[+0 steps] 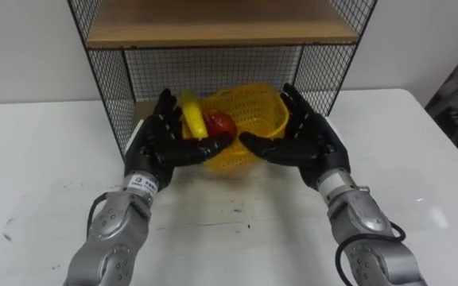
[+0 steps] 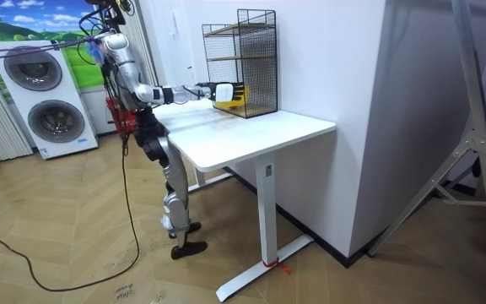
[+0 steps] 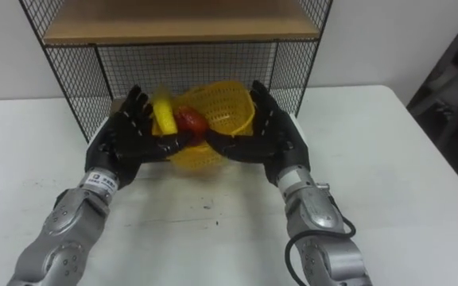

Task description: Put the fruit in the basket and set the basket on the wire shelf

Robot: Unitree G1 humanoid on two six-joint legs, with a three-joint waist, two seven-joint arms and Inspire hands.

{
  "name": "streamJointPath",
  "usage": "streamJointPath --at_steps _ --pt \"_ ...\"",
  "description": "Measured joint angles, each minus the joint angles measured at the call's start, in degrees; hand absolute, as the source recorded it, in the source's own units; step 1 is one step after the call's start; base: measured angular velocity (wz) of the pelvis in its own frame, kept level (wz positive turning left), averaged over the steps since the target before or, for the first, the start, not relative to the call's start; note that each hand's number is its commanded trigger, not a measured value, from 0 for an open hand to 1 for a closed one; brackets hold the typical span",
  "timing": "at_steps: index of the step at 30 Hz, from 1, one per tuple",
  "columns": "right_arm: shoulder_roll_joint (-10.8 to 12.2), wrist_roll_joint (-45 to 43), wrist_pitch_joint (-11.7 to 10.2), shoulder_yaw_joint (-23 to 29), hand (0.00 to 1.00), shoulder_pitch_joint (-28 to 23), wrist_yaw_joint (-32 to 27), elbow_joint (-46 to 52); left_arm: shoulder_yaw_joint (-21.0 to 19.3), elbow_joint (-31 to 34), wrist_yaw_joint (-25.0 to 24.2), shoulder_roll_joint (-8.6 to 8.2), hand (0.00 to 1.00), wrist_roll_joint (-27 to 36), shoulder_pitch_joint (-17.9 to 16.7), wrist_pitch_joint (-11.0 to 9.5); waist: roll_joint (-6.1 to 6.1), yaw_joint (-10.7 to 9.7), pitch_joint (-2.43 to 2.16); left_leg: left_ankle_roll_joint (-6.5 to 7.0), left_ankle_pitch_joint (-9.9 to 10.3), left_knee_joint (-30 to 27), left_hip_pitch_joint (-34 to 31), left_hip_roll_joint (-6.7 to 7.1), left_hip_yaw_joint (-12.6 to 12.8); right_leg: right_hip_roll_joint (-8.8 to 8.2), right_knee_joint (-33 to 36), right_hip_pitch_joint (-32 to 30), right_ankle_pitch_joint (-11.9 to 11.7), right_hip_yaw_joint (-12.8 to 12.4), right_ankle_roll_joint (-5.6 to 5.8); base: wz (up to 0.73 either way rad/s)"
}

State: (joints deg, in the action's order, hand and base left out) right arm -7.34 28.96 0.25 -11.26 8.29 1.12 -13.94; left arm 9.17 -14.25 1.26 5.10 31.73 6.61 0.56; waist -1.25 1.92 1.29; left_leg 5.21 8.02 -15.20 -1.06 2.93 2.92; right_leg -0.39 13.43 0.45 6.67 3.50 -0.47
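A: Station of the robot?
B: Upright at the table's (image 1: 38,159) front edge, on the room view's left, both arms stretched toward the far edge.

A: Left hand (image 1: 161,141), state?
B: Wide. Fingers straight and spread, pointing forward, flat against the left wall of the basket (image 1: 257,111). Thumb stretched inward across the basket's front. Clear of the table.

A: Contents, left to right?
B: Banana (image 1: 193,116) first, standing on end against the left wall, just beside the left fingers. Red fruit (image 1: 222,124) next, touching the banana's lower part, low at the front. Kind of fruit: cannot tell.

A: Basket, location?
B: Yellow, carried between both palms, tilted, lifted off the table near the middle of its back edge. Directly at the mouth of the lower compartment of the wire shelf (image 1: 108,87). Past the front frame or not: cannot tell.

A: Right hand (image 1: 307,141), state?
B: Wide as well. Fingers straight, pointing forward, pressed to the basket's right wall. Thumb reaching inward across the front, close to the left thumb.

A: Shelf itself?
B: At the table's back edge, against the wall. Black mesh sides, wooden board (image 1: 213,28) above the lower compartment.
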Motion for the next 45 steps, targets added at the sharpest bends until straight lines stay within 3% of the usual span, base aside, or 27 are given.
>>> streamJointPath --at_steps 10,12,21,30,34,43,45 --pt "1.13 1.23 1.24 -0.04 0.0 10.58 -0.04 -11.77 -0.39 -8.28 3.04 -0.9 0.0 0.18 7.64 1.77 0.06 0.1 0.02 -0.38 -0.3 0.59 1.03 -0.24 -0.58 0.25 -1.5 1.65 -0.57 0.89 -0.36 0.04" --pt "1.4 2.41 2.57 -0.04 0.0 13.02 -1.13 -15.22 -0.12 -9.78 3.69 -0.91 0.0 0.18 9.49 2.64 0.05 0.11 0.02 -0.48 -0.32 0.65 1.44 -0.23 -0.95 0.24 -1.7 1.93 -0.51 1.28 -0.38 0.09" --pt "1.66 3.49 4.67 -0.06 0.0 13.86 -2.43 -17.03 -0.08 -11.72 4.44 -1.11 0.0 0.13 12.1 4.45 0.03 0.16 0.02 -0.74 -0.53 0.92 1.94 -0.23 -1.48 0.26 -1.85 2.9 -0.48 1.84 -0.58 0.03" --pt "2.22 5.08 4.94 -0.43 0.0 15.91 -3.18 -21.44 -0.04 -12.69 5.92 -1.24 0.0 0.17 13.97 6.39 0.21 -0.02 0.04 -0.77 -0.52 0.85 2.43 -0.21 -1.86 0.26 -2.18 3.8 -0.46 2.23 -0.61 0.01" --pt "2.28 5.31 5.0 -0.31 0.0 18.44 -3.21 -24.61 -0.07 -15.31 5.88 -1.23 0.0 0.14 16.18 6.64 0.85 -0.18 0.38 -0.86 -0.6 1.04 2.78 -0.21 -2.15 0.32 -2.91 4.44 -0.7 2.48 -0.6 0.04" --pt "2.97 5.8 4.91 -0.56 0.0 19.13 -2.88 -30.39 0.07 -16.84 5.93 -1.19 0.0 0.08 16.51 7.11 1.41 -0.86 0.39 -1.28 -0.91 1.58 4.61 -0.19 -3.09 0.45 -3.78 6.59 -0.86 3.09 -0.88 0.05" --pt "3.04 5.82 4.88 -1.05 0.0 18.31 -2.85 -31.37 0.08 -17.57 5.92 -1.22 0.0 0.08 16.47 6.73 1.77 -0.93 0.18 -1.3 -0.92 1.59 4.84 -0.2 -3.15 0.47 -3.81 6.91 -0.84 3.13 -0.9 0.0"
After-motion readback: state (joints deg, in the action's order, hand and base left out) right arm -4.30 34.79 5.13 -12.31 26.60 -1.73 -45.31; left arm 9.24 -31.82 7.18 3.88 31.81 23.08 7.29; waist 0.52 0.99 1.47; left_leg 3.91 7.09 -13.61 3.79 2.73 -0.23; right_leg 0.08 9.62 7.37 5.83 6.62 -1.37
